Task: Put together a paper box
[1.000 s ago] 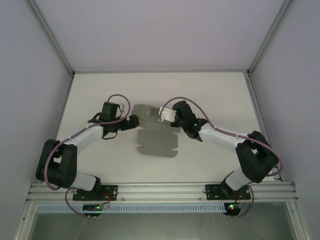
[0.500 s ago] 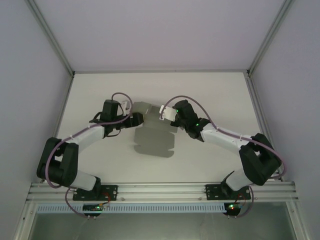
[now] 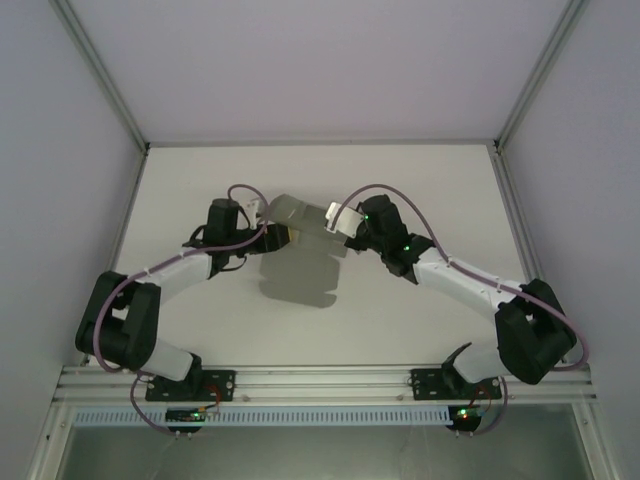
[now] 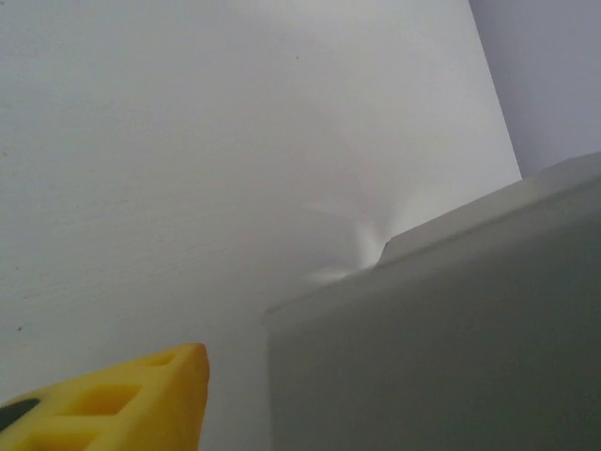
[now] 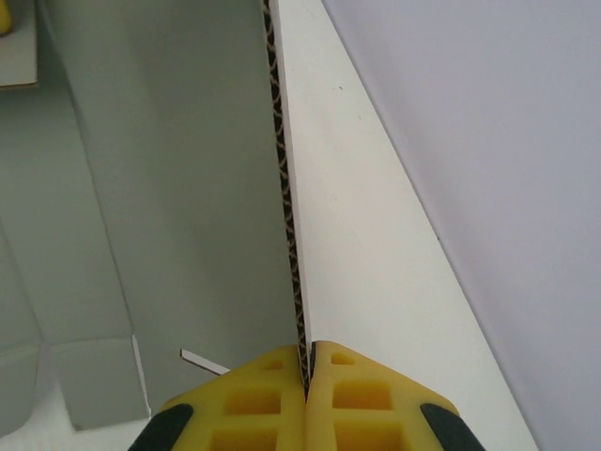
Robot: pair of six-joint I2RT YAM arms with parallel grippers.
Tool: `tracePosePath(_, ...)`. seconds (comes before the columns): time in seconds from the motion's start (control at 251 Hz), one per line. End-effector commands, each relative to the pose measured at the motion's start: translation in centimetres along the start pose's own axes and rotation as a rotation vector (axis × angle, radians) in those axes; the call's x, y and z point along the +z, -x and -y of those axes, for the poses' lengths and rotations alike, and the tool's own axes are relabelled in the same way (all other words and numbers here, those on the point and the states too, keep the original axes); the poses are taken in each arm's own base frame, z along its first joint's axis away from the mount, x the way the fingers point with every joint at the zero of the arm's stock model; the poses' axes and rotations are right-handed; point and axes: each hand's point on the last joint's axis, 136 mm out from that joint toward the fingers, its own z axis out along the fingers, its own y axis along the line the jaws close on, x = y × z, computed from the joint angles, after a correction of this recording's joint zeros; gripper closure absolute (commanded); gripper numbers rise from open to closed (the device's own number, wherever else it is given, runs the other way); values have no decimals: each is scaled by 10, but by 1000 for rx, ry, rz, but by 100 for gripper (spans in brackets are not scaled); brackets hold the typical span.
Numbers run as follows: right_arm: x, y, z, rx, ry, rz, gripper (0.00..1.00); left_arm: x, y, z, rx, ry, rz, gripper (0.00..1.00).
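The paper box (image 3: 300,215) is a grey die-cut cardboard sheet held up off the white table (image 3: 430,180), between the two arms. My right gripper (image 3: 340,222) is shut on its right edge. In the right wrist view the corrugated edge (image 5: 282,188) runs straight down into the pinch of the yellow fingers (image 5: 306,362). My left gripper (image 3: 283,236) is at the sheet's left side. The left wrist view has one yellow finger (image 4: 122,404) low on the left, a gap apart from the grey panel (image 4: 441,348), which hides the other finger.
The sheet's shadow (image 3: 295,282) falls on the table below it. Pale enclosure walls with metal posts (image 3: 100,80) close in the back and both sides. An aluminium rail (image 3: 320,380) with the arm bases runs along the near edge.
The sheet has been carried a little back and to the left, and stands more upright. My right arm has risen a little. The left jaws have narrowed around the sheet's left side.
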Motion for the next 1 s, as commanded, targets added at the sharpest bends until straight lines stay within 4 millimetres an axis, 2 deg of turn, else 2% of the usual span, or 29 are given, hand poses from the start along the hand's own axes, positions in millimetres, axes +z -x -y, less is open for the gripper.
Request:
tracePosePath(0.0,-9,11,2,41,12,56,100,3,-1,13,18,-75,-2,53)
tracePosePath(0.092,-8,11,1,42,17,54,100,3,0,16,23,-85,2,59)
tracePosePath(0.299,-5,8,-1,40,30,36,100,5,0,15,20,-79,2,90)
tracePosePath(0.387,-4,7,-3,40,39,32,100,6,0,15,19,-78,-1,100)
tracePosePath(0.714,-1,3,-3,38,31,14,100,8,0,12,22,-54,-12,100)
tracePosePath(0.746,0,4,-6,39,44,20,100,8,0,12,24,-47,-15,91)
tracePosePath(0.79,1,4,-6,39,48,18,100,7,1,13,27,-45,-15,67)
tracePosePath(0.85,3,2,-4,27,30,7,100,4,1,14,39,-44,-12,40)
tracePosePath(0.998,9,-2,8,-56,-36,-38,100,-7,2,14,68,5,-3,13)
